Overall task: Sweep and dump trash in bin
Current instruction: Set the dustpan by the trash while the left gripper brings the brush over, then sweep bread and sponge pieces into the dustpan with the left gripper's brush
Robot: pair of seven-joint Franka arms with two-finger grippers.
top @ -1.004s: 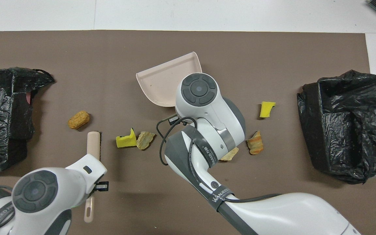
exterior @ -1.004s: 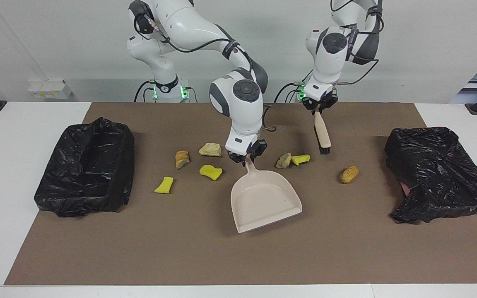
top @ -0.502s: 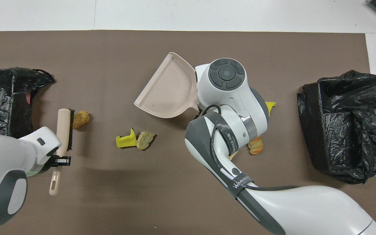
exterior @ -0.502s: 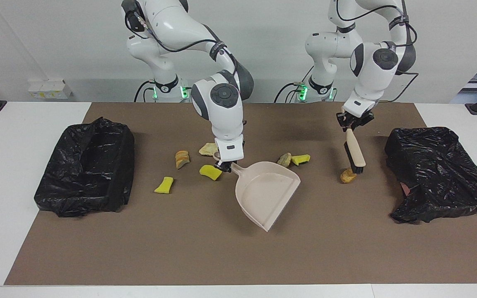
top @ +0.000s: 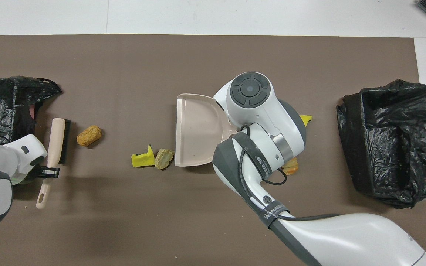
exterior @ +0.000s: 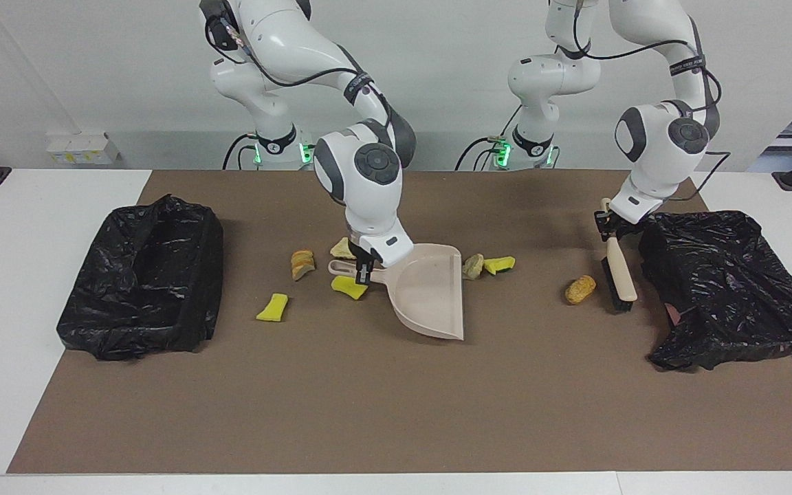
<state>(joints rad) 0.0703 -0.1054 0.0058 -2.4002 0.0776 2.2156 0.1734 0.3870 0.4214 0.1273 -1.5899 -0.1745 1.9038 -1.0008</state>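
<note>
The beige plastic dustpan point(exterior: 430, 292) is held by its handle in the closed right gripper point(exterior: 363, 268) near the middle of the tabletop, with its open mouth turned toward the left arm's end so that scraps can be pushed in. The small brush with a tan handle and black bristles point(exterior: 619, 278) is gripped by the left gripper point(exterior: 609, 227) and set down beside the orange-brown bread-like lump point(exterior: 579, 289), near the black bag-lined bin point(exterior: 726, 289) at that edge, likely to push the lump toward the pan. The other trash scraps, yellow sponge chunks point(exterior: 499, 264) and tan lumps point(exterior: 302, 263), are spread around the dustpan, and none is in it yet.
</note>
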